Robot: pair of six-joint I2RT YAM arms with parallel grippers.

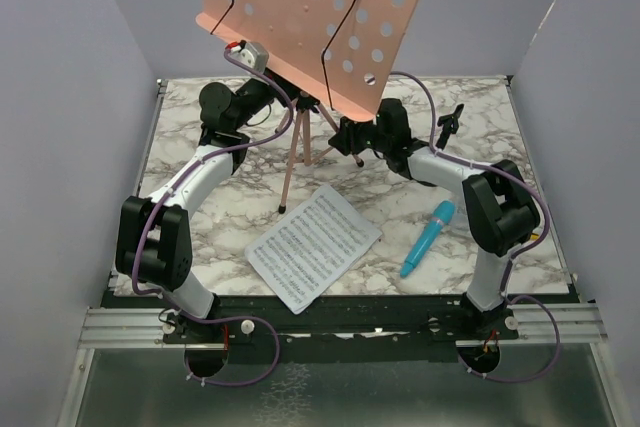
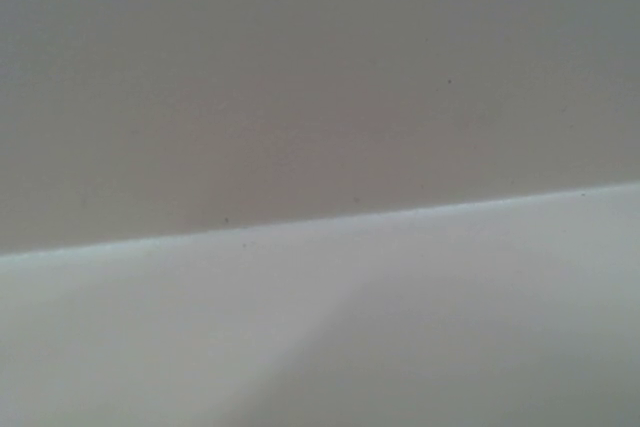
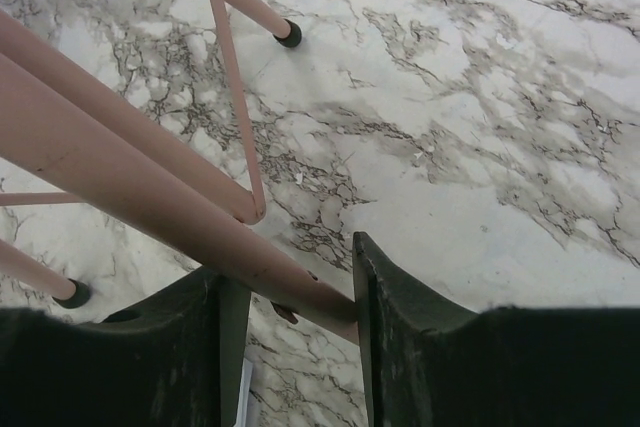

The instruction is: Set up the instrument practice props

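Evidently the step in hand is positioning the pink music stand, which stands upright at the far centre of the desk. The right gripper is closed on one tripod leg, while the left gripper sits by the panel's lower left edge, its state impossible to tell. Next comes releasing the stand without tipping it, then fetching the sheet music, which lies flat near centre.

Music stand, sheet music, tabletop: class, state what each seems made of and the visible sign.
The music stand looks like pink-painted metal: thin perforated panel, slim tubular legs. The sheet music is paper: thin, flat, printed staves. The tabletop shows white-grey marble veining; stone or printed laminate, I cannot tell.
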